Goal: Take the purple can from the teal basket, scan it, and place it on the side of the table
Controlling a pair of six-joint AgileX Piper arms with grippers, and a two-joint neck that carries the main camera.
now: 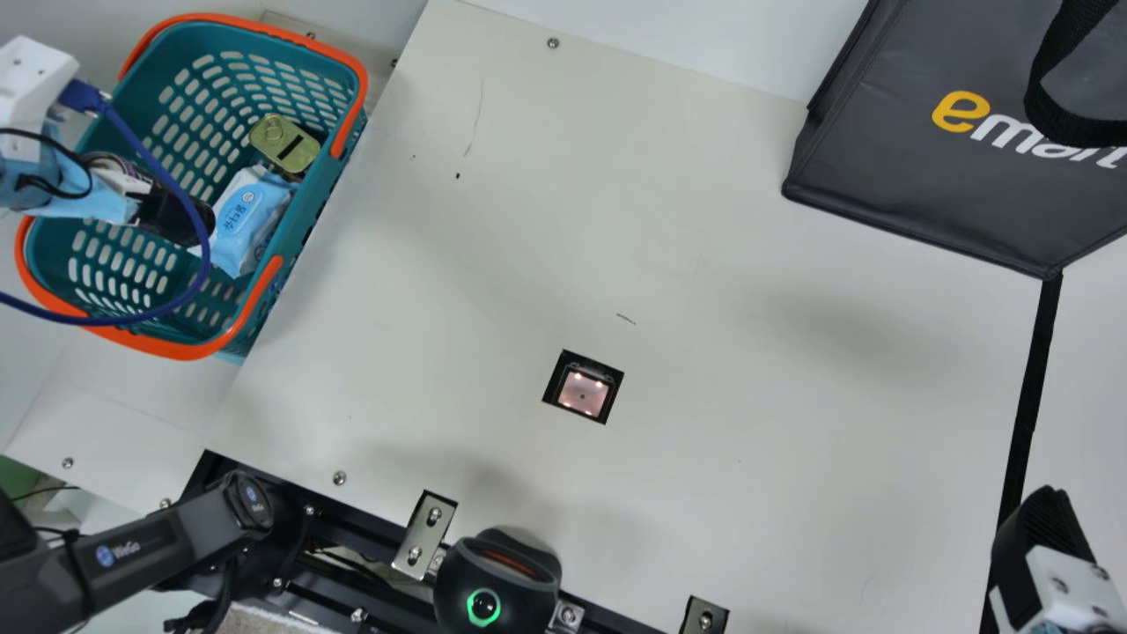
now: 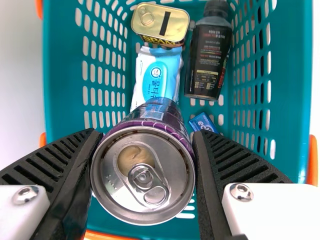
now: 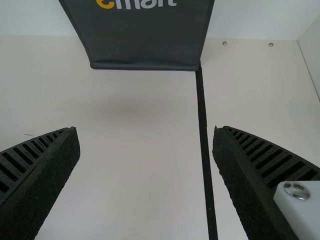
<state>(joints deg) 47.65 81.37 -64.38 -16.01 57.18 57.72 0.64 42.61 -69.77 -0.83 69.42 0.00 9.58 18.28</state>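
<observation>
Main view, left pincer [image 1: 169,210] downward, over basket [image 1: 310,202]

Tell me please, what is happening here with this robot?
The robot's left tool grips the purple can at the teal basket, where a tin, a blue-and-white pack and a dark bottle lie. The can is not yet at the lit scanner window in the table. The right tool is open and empty.

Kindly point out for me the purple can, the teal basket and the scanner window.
Purple can [image 2: 143,176]: left wrist view, pull tab on its lid.
Teal basket [image 1: 310,198]: main view, side wall.
Scanner window [image 1: 583,395]: main view, lit middle.
</observation>
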